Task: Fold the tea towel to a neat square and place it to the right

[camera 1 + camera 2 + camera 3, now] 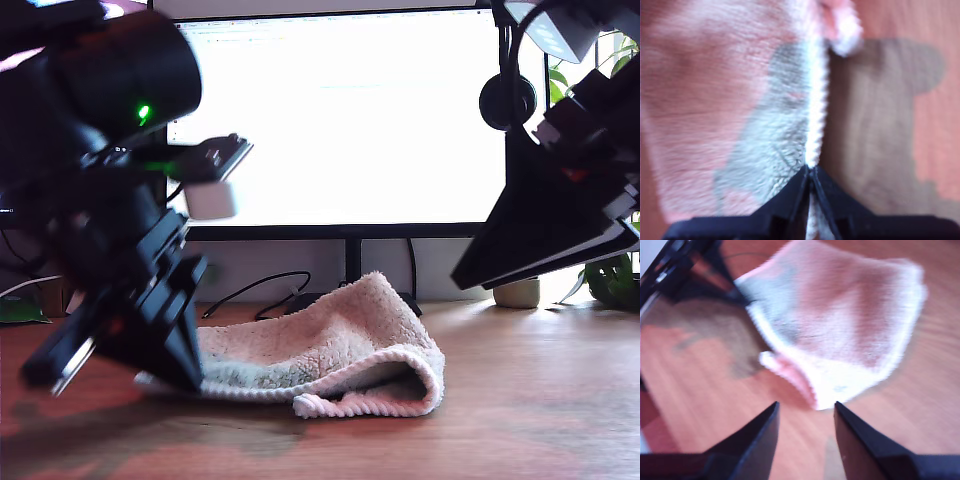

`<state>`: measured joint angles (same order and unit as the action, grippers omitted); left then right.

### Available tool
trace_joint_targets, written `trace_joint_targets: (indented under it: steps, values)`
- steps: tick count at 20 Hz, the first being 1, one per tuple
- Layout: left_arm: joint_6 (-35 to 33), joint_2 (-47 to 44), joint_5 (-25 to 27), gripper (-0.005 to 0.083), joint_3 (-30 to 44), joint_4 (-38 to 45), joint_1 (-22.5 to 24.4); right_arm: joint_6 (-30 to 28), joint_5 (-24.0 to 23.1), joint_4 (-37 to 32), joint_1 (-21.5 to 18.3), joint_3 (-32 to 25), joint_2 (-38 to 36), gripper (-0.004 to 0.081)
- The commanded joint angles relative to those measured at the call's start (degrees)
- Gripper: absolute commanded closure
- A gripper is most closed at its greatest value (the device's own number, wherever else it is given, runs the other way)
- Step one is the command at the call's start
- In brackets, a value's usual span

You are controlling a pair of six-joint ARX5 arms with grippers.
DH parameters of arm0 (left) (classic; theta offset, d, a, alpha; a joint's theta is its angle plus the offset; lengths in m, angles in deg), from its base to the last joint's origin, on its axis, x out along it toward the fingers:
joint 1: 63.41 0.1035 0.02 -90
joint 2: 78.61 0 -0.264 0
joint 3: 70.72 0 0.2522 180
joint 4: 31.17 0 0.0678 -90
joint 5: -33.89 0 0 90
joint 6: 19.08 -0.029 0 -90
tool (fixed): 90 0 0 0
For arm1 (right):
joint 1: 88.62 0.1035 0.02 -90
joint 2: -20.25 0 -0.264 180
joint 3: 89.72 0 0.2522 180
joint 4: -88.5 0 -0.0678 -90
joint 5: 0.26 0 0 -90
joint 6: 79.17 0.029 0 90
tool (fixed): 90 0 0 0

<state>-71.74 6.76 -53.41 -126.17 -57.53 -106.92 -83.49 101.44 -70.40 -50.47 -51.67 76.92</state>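
— Where is the tea towel [330,345]?
— It lies folded on the table [530,400], in front of the monitor [340,120].
— What holds it?
— My first gripper [810,172] pinches its hem between its fingers. My second gripper [805,412] hangs above, fingers spread, holding nothing.

You get strong backlight in the exterior view: the monitor [340,115] behind the tea towel [330,345] is blown out to plain white, and both arms read as near-black silhouettes against it. The arm nearest the towel is smeared by motion blur. In the first wrist view the towel [725,100] is soft and out of focus, with a grey shadow across it and the desk [935,140]. The second wrist view is blurred throughout.
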Motion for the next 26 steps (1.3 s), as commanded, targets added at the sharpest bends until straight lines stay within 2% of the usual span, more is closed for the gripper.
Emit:
trace_joint_targets:
  steps: [1, 6, 11, 15, 20, 22, 26]
  values:
    - [1.49, -1.84, -1.11, 0.0797, -1.84, -0.07, -0.57, 1.77, -0.09, -0.26, 0.9, 0.57, 2.23, 0.0433]
    - [3.39, -4.87, -3.32, 0.0797, -5.07, -1.09, -1.57, 5.64, -0.22, -1.16, 1.6, 0.57, 6.62, 0.0433]
    - [3.85, -6.34, -3.32, 0.0797, -7.67, -1.2, -2.03, 6.43, -4.07, -2.71, 1.53, 0.57, 8.48, 0.0433]
    - [3.93, -6.43, -3.3, 0.0797, -8.66, -1.16, -2.03, 12.94, -4.79, -4.76, 1.53, 0.57, 12.04, 0.0433]
    - [4.66, -6.43, -3.3, 0.0797, -8.7, -1.09, -2.03, 25.86, -4.87, -9.44, 1.44, 0.57, 16.41, 0.0433]
    - [4.66, -6.43, -3.3, 0.0797, -8.7, -1.09, -2.03, 30.47, -6.75, -10.97, 1.42, 0.57, 18.01, 0.0433]
    - [4.68, -6.43, -3.3, 0.0797, -8.96, -1.07, -2.03, 34.67, -8.0, -12.5, 1.44, 0.57, 21.16, 0.0434]
